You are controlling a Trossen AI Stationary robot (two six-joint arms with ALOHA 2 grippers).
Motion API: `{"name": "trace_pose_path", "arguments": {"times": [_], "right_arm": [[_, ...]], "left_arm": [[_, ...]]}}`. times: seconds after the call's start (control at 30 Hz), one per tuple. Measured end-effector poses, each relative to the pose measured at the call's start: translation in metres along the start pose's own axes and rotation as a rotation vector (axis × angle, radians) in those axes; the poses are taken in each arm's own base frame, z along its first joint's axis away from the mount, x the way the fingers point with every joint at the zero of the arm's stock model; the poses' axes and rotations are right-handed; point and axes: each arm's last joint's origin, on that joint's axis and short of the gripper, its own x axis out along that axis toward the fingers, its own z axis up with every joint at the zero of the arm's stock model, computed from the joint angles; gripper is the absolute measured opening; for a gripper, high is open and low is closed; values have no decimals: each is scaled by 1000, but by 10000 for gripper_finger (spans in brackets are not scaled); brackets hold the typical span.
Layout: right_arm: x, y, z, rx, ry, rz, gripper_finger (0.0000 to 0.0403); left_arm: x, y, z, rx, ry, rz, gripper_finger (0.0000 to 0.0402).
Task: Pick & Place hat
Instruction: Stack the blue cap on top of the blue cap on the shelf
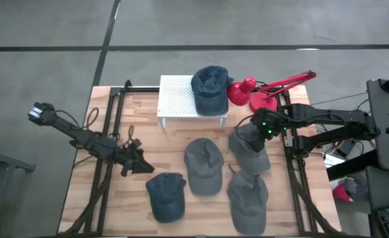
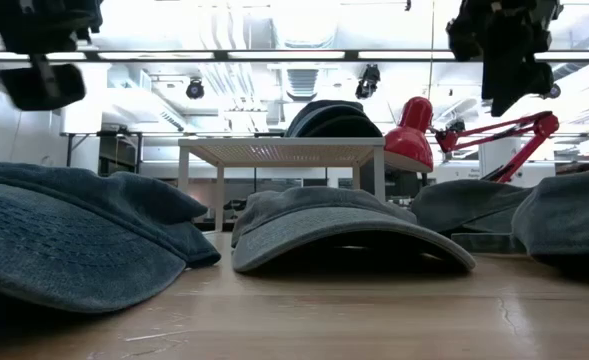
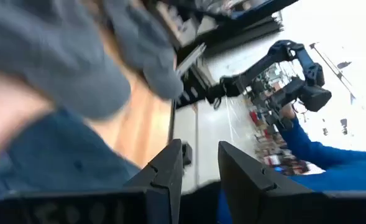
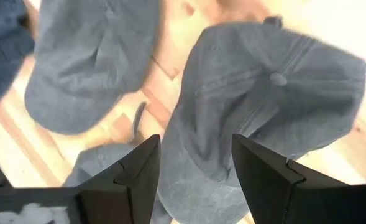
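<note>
A blue hat [image 1: 211, 89] sits on the white rack [image 1: 177, 99] at the far side. Several more grey and blue hats lie on the wooden table: a grey one in the middle [image 1: 203, 165], a blue one [image 1: 166, 195] at the near left, and two grey ones at the right [image 1: 252, 153] [image 1: 248, 195]. My right gripper [image 1: 259, 129] hangs open above the farther right hat [image 4: 263, 93], with nothing between its fingers. My left gripper [image 1: 141, 166] hovers just left of the blue hat near the front, nearly level. Its fingers stand slightly apart [image 3: 198, 171] and are empty.
A red desk lamp [image 1: 253, 92] stands right of the rack. Black frame rails run along the table's left [image 1: 108, 132] and right [image 1: 290, 152] sides. A person's blue sleeve [image 3: 332, 162] shows beyond the table in the left wrist view.
</note>
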Motion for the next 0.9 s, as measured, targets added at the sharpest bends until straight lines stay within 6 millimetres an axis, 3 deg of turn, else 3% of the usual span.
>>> {"name": "trace_pose_path", "arguments": {"times": [0.23, 0.53, 0.7, 0.9], "right_arm": [[-19, -6, -7, -9, -98, 49, 194], [-26, -5, -6, -61, -165, 103, 194], [-26, -3, -4, -74, -186, 120, 196], [-27, -2, -4, -116, -192, 119, 194]], "left_arm": [[25, -20, -6, -208, 114, 121, 96], [52, -48, 0, -342, 207, 584, 96], [73, -51, -1, -393, 202, 681, 96], [94, -40, -10, -488, 175, 771, 96]]}}
